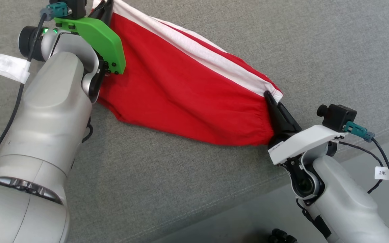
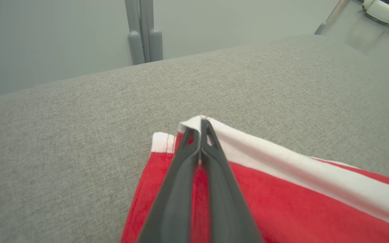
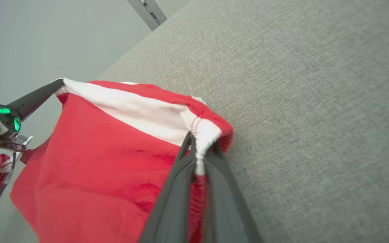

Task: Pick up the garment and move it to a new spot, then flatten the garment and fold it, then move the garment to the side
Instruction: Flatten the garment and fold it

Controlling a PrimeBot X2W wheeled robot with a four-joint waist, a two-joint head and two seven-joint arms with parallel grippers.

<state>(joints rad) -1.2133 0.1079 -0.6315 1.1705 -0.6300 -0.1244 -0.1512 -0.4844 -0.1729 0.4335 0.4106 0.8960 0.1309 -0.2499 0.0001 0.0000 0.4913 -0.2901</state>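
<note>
Grey woven fabric covers the broad padded surface (image 1: 167, 189) in front of me, and its front edge drops to a pale floor (image 1: 235, 219) at the lower right of the head view. The garment (image 1: 187, 98), red with a white band along its far edge, is stretched slantwise across this surface between my two arms, from the upper left of the head view down to the right.

My left jaws are clenched on one end of the white band. In the left wrist view the two dark fingers (image 2: 177, 189) meet at their tips right on the folded white corner. My right jaws are clamped on the other end, and in the right wrist view the white hem bunches up between the fingers (image 3: 174, 202) with red cloth gathered below it. The red body sags in loose folds between the two grips. I cannot tell whether its lower edge rests on the fabric.

A green plate (image 1: 96, 40) sits on my left wrist. A strip of white tape (image 1: 2, 64) lies at the left edge.
</note>
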